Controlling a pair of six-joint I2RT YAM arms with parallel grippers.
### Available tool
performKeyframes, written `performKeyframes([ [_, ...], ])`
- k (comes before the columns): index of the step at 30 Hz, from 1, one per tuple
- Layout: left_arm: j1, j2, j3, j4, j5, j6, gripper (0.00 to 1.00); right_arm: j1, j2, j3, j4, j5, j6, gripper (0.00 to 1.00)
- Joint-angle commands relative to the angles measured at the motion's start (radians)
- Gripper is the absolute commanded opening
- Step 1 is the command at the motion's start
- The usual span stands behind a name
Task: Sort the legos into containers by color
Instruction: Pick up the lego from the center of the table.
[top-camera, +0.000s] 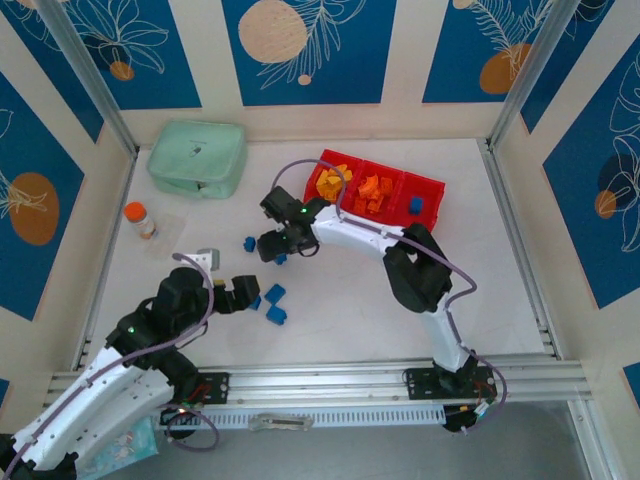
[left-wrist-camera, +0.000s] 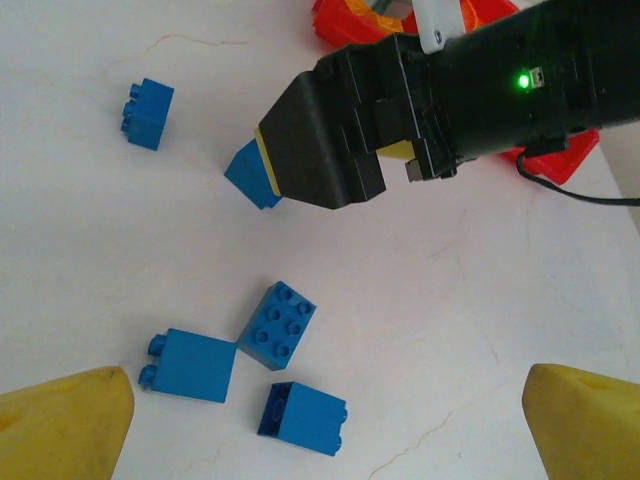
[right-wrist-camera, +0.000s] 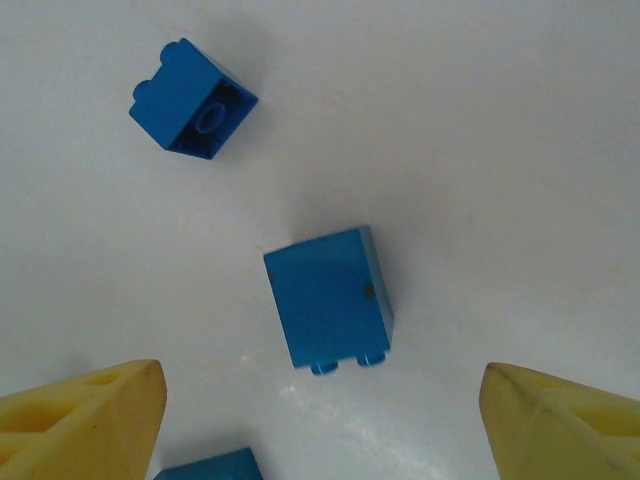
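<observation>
Brick (right-wrist-camera: 328, 297), blue, under the wide-apart empty right claw (right-wrist-camera: 320, 385); left claw (left-wrist-camera: 325, 380) likewise apart, loose blue bricks below.

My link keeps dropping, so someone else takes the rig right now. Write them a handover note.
Left gripper open, empty, above three loose blue bricks.
Right gripper open, empty, above a side-lying blue brick; a fifth blue brick sits beyond.
Red tray: yellow-orange bricks in the left compartment, red-orange bricks in the middle, one blue brick in the right.
Done: warm colours sorted.
To do: five blue bricks on the table go in the right compartment.
</observation>
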Motion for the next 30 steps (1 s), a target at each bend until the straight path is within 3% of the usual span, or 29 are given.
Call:
performKeyframes([
  [1, 0.009, -0.010, -0.015, -0.023, -0.026, -0.020, 0.99, -0.005, 0.045, 0.047, -0.029, -0.028, -0.088, 0.79],
  [15, 0.009, -0.006, -0.032, 0.006, -0.027, -0.021, 0.99, -0.003, 0.219, 0.229, -0.110, -0.022, -0.196, 0.58],
  [30, 0.009, 0.037, -0.026, 0.048, 0.000, -0.020, 0.99, 0.007, 0.194, 0.221, -0.129, 0.014, -0.208, 0.33],
])
